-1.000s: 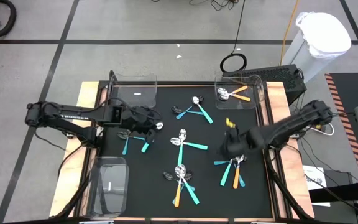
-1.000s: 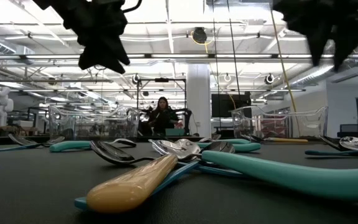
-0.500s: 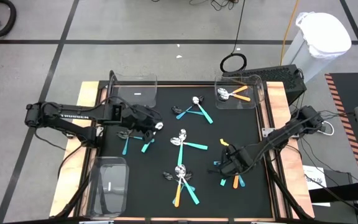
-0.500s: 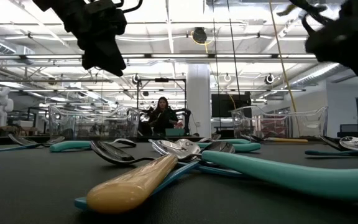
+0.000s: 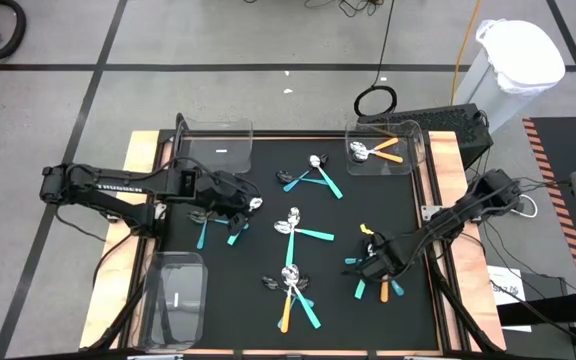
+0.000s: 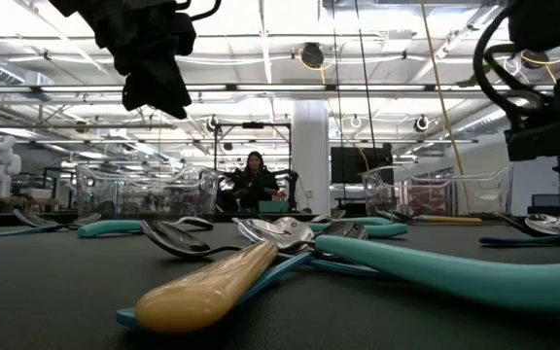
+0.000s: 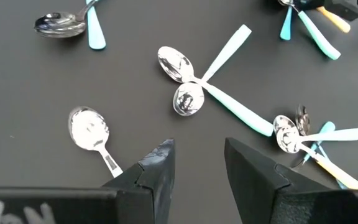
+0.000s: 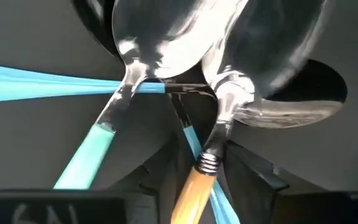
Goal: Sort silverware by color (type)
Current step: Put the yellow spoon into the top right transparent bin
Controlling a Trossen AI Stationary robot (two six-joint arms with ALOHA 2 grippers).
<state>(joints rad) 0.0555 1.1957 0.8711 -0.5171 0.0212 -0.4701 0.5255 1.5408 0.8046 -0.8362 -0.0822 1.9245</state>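
From above, the table (image 5: 268, 200) is a matte black mat framed in pale wood. Silverware lies in small crossed clusters: teal pieces near the far middle (image 5: 313, 175), a pair at the centre (image 5: 296, 228), a teal-and-orange bunch toward the near edge (image 5: 293, 290). Three clear plastic bins sit at the edges; the far right bin (image 5: 408, 165) holds spoons with orange handles, while the far left bin (image 5: 213, 140) and near left bin (image 5: 173, 295) show only a white label. The left gripper (image 5: 236, 205) hovers well above teal pieces on the left side. The right gripper (image 5: 371, 262) is down at the cluster on the right (image 5: 378, 280), close to the wooden rim; open mat lies between the clusters.

At table height, a smooth orange-yellow handle (image 6: 207, 287) and a long teal handle (image 6: 455, 277) lie crossed up front, shiny heads behind them. A person (image 6: 253, 180) stands far off in the room.

The left wrist camera shows that arm's dark, angular fingers (image 7: 160, 177) apart, nothing between them, above glossy rounded spoon bowls (image 7: 188, 99) on teal stems.

The right wrist camera is pressed close to mirror-bright bowls (image 8: 166, 37); an orange handle (image 8: 188, 193) with a ribbed metal collar lies between its fingers (image 8: 253, 177). I cannot tell whether they pinch it.
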